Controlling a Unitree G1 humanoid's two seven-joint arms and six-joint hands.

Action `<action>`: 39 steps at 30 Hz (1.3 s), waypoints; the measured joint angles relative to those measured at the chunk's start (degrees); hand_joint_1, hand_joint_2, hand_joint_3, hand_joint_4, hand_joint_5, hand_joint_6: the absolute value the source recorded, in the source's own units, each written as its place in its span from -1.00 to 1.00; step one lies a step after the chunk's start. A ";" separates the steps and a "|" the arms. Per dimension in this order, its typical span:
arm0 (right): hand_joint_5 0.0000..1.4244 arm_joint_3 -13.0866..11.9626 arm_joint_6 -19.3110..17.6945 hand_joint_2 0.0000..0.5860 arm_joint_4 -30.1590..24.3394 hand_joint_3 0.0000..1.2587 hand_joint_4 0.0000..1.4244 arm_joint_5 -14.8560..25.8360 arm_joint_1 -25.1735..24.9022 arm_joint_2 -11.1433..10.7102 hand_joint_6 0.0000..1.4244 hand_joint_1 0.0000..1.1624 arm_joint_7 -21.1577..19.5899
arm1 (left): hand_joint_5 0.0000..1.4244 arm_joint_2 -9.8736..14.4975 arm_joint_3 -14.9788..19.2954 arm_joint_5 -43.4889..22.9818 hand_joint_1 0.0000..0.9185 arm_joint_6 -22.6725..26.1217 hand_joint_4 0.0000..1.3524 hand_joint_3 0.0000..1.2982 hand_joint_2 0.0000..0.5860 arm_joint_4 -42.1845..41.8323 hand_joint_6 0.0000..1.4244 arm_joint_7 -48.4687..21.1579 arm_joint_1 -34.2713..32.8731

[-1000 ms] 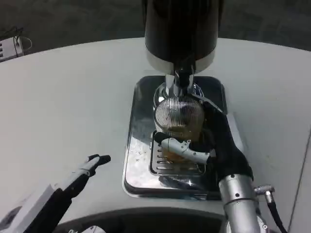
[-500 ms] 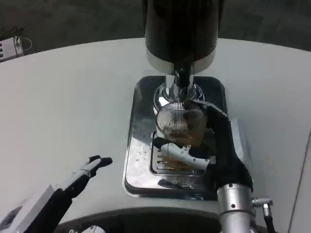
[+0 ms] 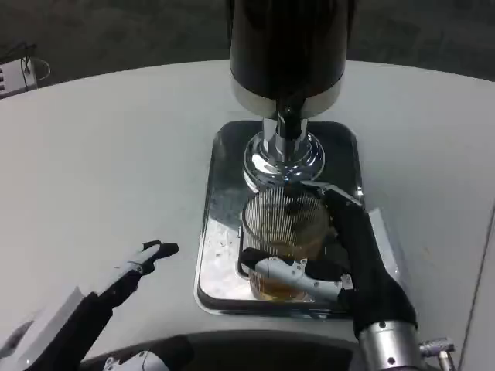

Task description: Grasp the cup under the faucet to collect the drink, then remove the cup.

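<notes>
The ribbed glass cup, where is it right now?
In the head view, the cup sits at centre-right, gripped by the right hand over the near part of the metal drip tray, just in front of the faucet.

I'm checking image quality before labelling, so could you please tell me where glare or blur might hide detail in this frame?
Head view: bright reflections on the steel drip tray and chrome faucet wash out their surfaces; the ribbed glass cup distorts the drink inside; the black dispenser body is dark and featureless; the left robot hand looks slightly soft.
</notes>
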 measured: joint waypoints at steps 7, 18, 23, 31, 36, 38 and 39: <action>1.00 0.27 1.38 -0.33 -8.94 0.81 0.98 1.15 5.83 -1.12 1.00 0.69 5.54 | -0.83 0.53 0.21 -0.05 -1.00 -1.33 -0.92 -0.77 -0.84 1.49 -0.74 0.00 -2.04; 1.00 -3.10 4.70 -0.38 -28.04 0.80 0.98 5.50 14.51 -6.98 1.00 0.70 17.08 | -0.99 4.33 0.04 3.08 -1.00 -1.56 -1.00 -0.92 -0.82 -0.01 -0.86 -0.55 -4.57; 1.00 -6.65 5.86 -0.39 -33.81 0.80 0.98 8.26 16.38 -10.97 1.00 0.70 21.81 | -1.00 5.23 -0.24 5.66 -1.00 -1.10 -1.00 -0.99 -0.82 -3.94 -0.92 -1.73 -4.12; 1.00 -12.74 6.97 -0.41 -40.68 0.79 0.96 13.18 19.64 -15.51 1.00 0.69 27.33 | -1.00 5.31 -1.49 9.60 -1.00 0.49 -1.00 -1.00 -0.82 -11.19 -0.97 -3.74 -1.55; 1.00 -15.88 7.13 -0.42 -44.36 0.79 0.96 16.06 21.96 -17.97 1.00 0.69 30.18 | -1.00 5.30 -1.48 12.65 -1.00 1.49 -1.00 -1.00 -0.82 -15.14 -1.00 -4.55 0.93; 1.00 -16.86 7.25 -0.42 -45.92 0.78 0.96 17.24 23.17 -18.58 1.00 0.69 30.90 | -1.00 5.28 -1.41 14.24 -1.00 2.08 -1.00 -1.00 -0.82 -16.85 -1.00 -4.99 1.90; 1.00 -17.43 7.28 -0.42 -46.67 0.78 0.96 17.83 23.76 -18.96 1.00 0.68 31.38 | -1.00 5.26 -1.41 15.01 -1.00 2.32 -1.00 -1.00 -0.82 -17.72 -1.00 -5.16 2.32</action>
